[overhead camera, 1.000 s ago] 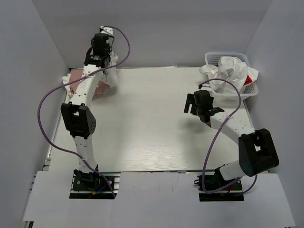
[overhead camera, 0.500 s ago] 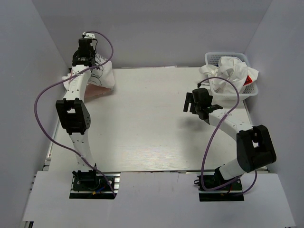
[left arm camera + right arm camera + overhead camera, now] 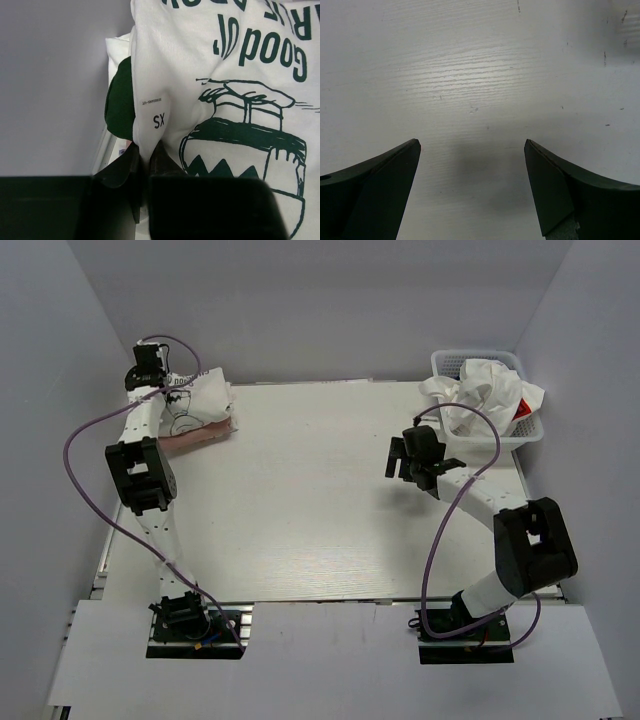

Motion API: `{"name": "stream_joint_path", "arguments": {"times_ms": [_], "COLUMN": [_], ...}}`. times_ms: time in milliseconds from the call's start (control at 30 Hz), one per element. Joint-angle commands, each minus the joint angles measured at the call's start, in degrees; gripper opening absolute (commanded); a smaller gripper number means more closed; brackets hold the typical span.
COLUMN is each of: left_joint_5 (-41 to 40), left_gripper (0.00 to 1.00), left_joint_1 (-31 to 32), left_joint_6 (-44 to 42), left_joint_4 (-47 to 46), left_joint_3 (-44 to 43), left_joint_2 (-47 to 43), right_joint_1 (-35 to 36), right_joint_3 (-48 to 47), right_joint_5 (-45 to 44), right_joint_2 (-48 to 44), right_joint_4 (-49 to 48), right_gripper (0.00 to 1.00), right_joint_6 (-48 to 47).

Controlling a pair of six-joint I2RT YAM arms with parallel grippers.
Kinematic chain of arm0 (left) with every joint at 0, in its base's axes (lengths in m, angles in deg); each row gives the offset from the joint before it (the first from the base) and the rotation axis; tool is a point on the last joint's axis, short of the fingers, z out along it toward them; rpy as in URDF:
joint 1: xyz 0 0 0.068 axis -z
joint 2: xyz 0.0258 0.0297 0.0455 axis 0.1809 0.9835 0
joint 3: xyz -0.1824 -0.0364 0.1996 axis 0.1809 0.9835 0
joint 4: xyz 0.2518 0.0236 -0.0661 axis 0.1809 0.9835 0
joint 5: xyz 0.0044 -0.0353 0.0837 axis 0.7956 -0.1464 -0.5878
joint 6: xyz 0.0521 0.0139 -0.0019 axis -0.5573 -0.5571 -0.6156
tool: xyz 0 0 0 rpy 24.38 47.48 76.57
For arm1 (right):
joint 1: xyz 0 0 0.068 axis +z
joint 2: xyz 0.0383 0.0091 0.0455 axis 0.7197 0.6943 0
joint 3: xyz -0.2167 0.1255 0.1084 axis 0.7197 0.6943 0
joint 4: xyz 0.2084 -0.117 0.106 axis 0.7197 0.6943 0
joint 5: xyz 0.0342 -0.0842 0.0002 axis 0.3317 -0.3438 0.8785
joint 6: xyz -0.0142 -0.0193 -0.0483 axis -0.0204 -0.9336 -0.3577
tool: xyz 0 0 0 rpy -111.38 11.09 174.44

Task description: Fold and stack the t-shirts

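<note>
My left gripper (image 3: 150, 375) is at the far left corner, shut on a fold of the white t-shirt with green lettering (image 3: 198, 400). In the left wrist view the cloth (image 3: 225, 90) is pinched at my left gripper (image 3: 146, 159), with a dark green sleeve (image 3: 119, 100) at the left. That shirt lies over a folded pink t-shirt (image 3: 200, 432). My right gripper (image 3: 404, 462) is open and empty above the bare table (image 3: 485, 75), right of centre. More crumpled white t-shirts (image 3: 480, 390), one with a red mark (image 3: 522, 412), lie in the basket.
A white plastic mesh basket (image 3: 532, 435) stands at the far right corner. Walls close in the table on the left, back and right. Purple cables loop from both arms.
My left arm has swung further left and down, dragging the white shirt with it over the pink one. My right gripper has barely moved.
</note>
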Motion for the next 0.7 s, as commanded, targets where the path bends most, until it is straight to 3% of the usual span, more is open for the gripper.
{"name": "stream_joint_path", "arguments": {"times_ms": [0,333,400,533,567,667], "left_joint_5": [2.1,2.4,3.0,3.1,2.3,2.4], "left_gripper": [0.0,0.0,0.04,0.68,0.99,1.0], "left_joint_1": [-0.6,-2.9,-3.5,-3.5,-3.5,-4.0], "left_joint_6": [0.7,3.6,4.1,5.4,6.1,9.9], "left_joint_4": [0.1,4.0,4.5,7.0,7.8,12.4], "left_joint_3": [-3.6,-5.8,-5.8,-6.4,-7.7,-12.6], "left_joint_2": [-2.3,-3.1,-3.1,-2.5,-1.9,-1.9], "right_joint_1": [0.3,0.2,0.2,0.3,0.0,0.2], "right_joint_3": [-3.0,-3.9,-3.7,-4.1,-4.3,-5.0], "right_joint_5": [0.2,0.7,1.3,1.4,1.4,1.4], "right_joint_2": [0.8,2.0,2.0,2.2,2.3,2.6], "right_joint_4": [0.0,1.0,0.8,1.3,1.8,2.5], "right_gripper": [0.9,0.9,0.9,0.9,0.9,0.9], "right_joint_6": [0.3,0.3,0.4,0.3,0.4,0.5]}}
